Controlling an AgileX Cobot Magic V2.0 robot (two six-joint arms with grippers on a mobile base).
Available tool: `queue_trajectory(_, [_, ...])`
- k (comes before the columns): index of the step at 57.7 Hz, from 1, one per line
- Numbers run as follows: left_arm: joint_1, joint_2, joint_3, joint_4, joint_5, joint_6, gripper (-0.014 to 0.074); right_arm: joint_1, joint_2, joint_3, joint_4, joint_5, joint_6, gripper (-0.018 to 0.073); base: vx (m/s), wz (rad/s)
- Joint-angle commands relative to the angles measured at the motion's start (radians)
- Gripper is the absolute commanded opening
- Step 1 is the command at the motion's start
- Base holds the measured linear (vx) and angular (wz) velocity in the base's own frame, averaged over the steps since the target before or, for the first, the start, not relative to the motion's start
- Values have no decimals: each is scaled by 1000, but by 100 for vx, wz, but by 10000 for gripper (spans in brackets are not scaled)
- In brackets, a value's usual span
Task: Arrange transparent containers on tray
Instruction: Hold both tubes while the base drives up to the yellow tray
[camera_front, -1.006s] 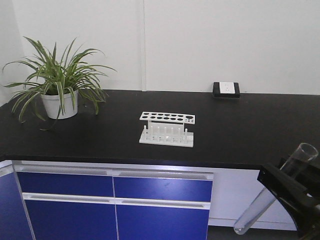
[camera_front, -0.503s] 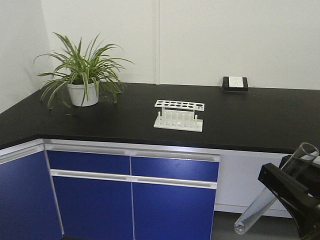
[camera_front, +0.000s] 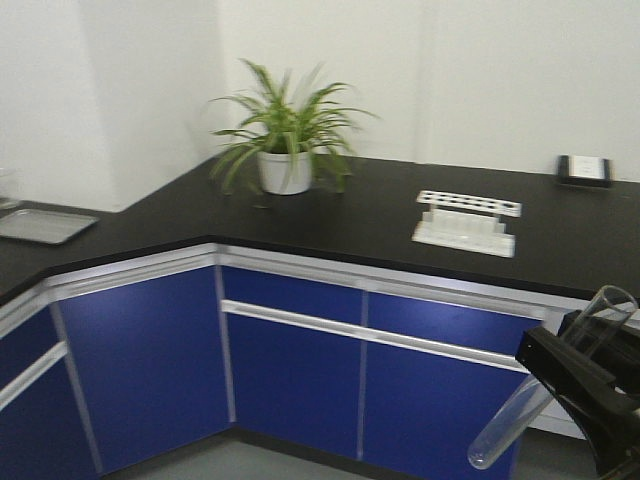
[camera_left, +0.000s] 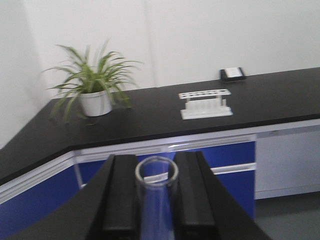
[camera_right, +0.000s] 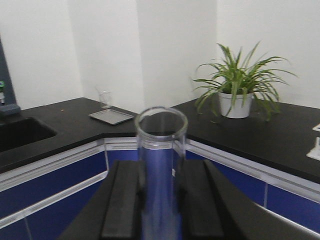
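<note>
Front cam, L to R: 1 flat grey tray (camera_front: 45, 225) far left on the black counter (camera_front: 360, 215), 1 potted plant (camera_front: 287, 150) upper middle, 1 white rack (camera_front: 466, 222) right of center, 1 socket box (camera_front: 584, 170) at the right edge. Lower right corner: 1 tilted tube (camera_front: 545, 385), rim up, the right arm's. Wrist cams: 2 tubes, 1 per arm. Left gripper (camera_left: 156, 165) pinched on the left tube (camera_left: 156, 210), bottom center. Right gripper (camera_right: 161, 167) clamped on the right tube (camera_right: 161, 145), also bottom center.
</note>
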Motion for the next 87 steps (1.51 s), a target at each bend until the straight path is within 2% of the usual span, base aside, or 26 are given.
queue_trajectory(1, [1,1,-37,2,-83,-4,129,-3,-4,-31,-27,-5,-12,218,-13,57])
queue_trajectory(47, [1,1,-37,2,-83,-4,129,-3,-4,-31,-27,-5,-11,218,-10,67])
queue_trajectory(87, [1,1,-37,2,-83,-4,129,-3,-4,-31,-27,-5,-11,218,7,57])
